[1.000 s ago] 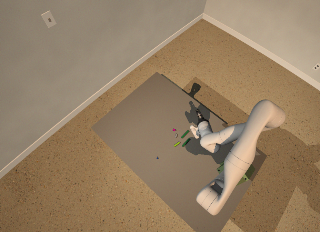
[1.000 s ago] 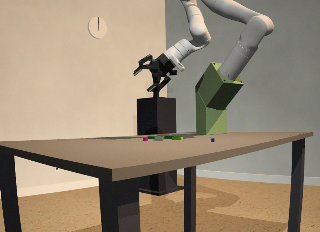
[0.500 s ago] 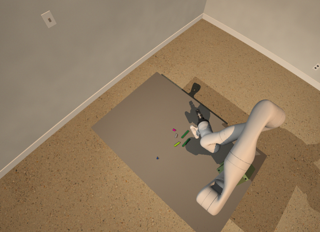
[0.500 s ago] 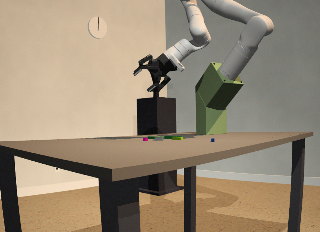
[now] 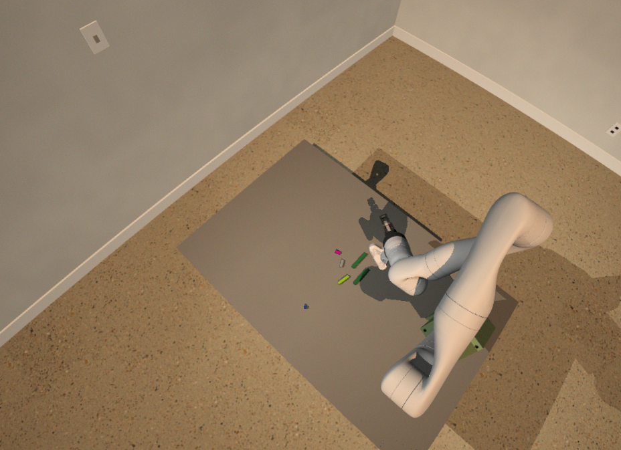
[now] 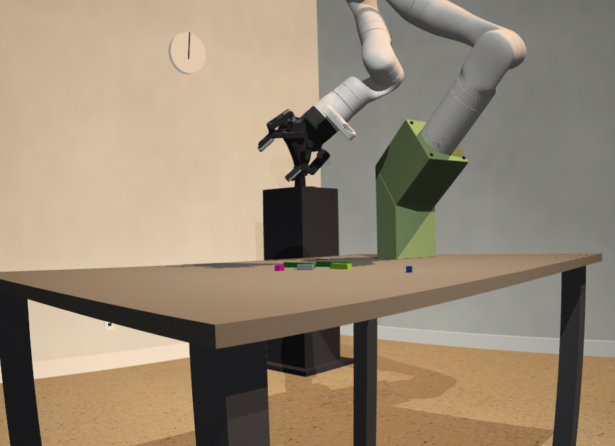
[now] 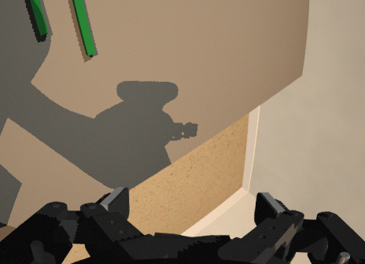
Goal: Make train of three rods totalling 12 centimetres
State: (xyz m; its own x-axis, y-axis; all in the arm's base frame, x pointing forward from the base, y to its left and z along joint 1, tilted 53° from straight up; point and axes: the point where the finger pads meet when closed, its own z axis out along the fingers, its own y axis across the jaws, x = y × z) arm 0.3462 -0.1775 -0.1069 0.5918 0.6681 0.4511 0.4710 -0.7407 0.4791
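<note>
My gripper [image 5: 384, 216] [image 6: 279, 159] [image 7: 192, 205] is open and empty, high above the table and tilted, away from the rods. One green rod [image 5: 359, 260] [image 6: 293, 264] [image 7: 83, 23] lies flat in the light. A second green rod [image 5: 361, 276] [image 6: 323, 264] [image 7: 38, 14] lies beside it, roughly parallel and partly in shadow. A lime rod [image 5: 343, 279] [image 6: 340, 266], a grey rod [image 5: 342, 263] [image 6: 305, 266] and a magenta rod [image 5: 338, 252] [image 6: 279, 268] lie apart near them, turned differently. A blue rod [image 5: 306, 306] [image 6: 408, 269] lies farther off alone. No rods are joined end to end.
The table [image 5: 260, 220] [image 6: 198, 292] [image 7: 220, 49] bears all the rods. The green robot base [image 5: 478, 342] [image 6: 407, 223] stands on it. A black pedestal [image 6: 300, 223] is behind the table. The arm's shadow crosses the table by the green rods.
</note>
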